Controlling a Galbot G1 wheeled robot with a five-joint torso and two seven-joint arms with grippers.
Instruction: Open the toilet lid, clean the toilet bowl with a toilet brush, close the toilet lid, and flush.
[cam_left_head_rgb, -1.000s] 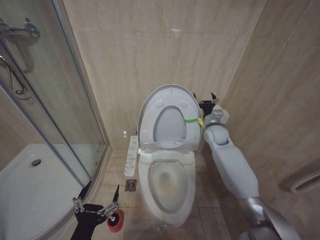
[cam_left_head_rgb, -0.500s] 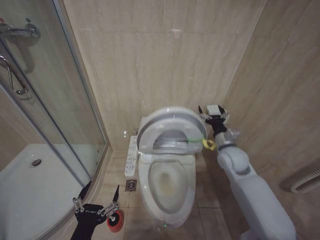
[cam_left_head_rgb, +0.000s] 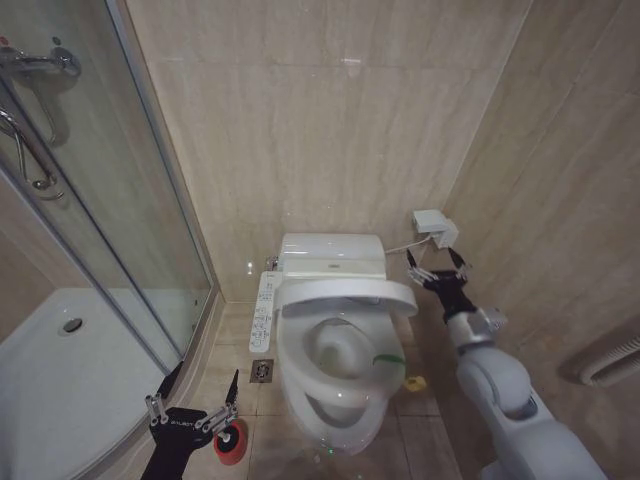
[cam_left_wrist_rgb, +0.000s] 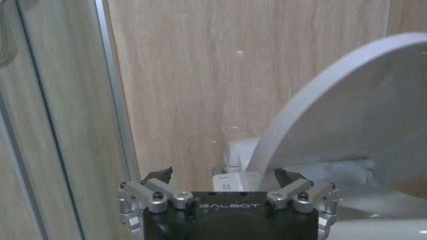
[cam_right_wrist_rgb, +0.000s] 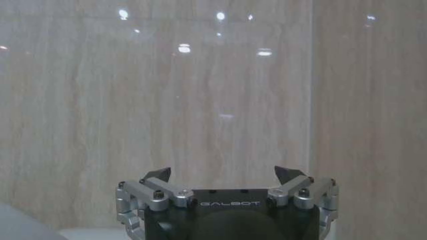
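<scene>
The toilet lid (cam_left_head_rgb: 345, 295) sits partway down over the toilet bowl (cam_left_head_rgb: 335, 390), tilted, its front edge raised above the rim so the inside of the bowl shows beneath it. A yellow-green strap (cam_left_head_rgb: 385, 357) hangs from the seat ring's right side across the bowl's rim, and its small yellow loop (cam_left_head_rgb: 413, 382) hangs just beside the bowl. In the left wrist view the lid (cam_left_wrist_rgb: 353, 120) shows as a big white curve slanting up from its hinge. Behind the lid stands the white tank (cam_left_head_rgb: 332, 257), against the tan tiled wall (cam_left_head_rgb: 330, 120). A white control panel (cam_left_head_rgb: 263, 312) is fixed along the bowl's left side, with a floor drain (cam_left_head_rgb: 262, 371) just below it.

The right pincer (cam_left_head_rgb: 438, 270) is just to the right of the lid, near but apart from it, its fingers spread wide and holding nothing; in the right wrist view the right pincer (cam_right_wrist_rgb: 223, 175) faces bare wall tile. A small white box (cam_left_head_rgb: 433, 224) is mounted on the wall just above it.

The left pincer (cam_left_head_rgb: 195, 390) hangs low near the floor, left of the bowl, fingers spread wide and empty, just beside the red cup holder (cam_left_head_rgb: 232, 442). The toilet brush itself I cannot make out. Further left is the glass shower screen (cam_left_head_rgb: 110, 200) and the white shower tray (cam_left_head_rgb: 60, 390).
</scene>
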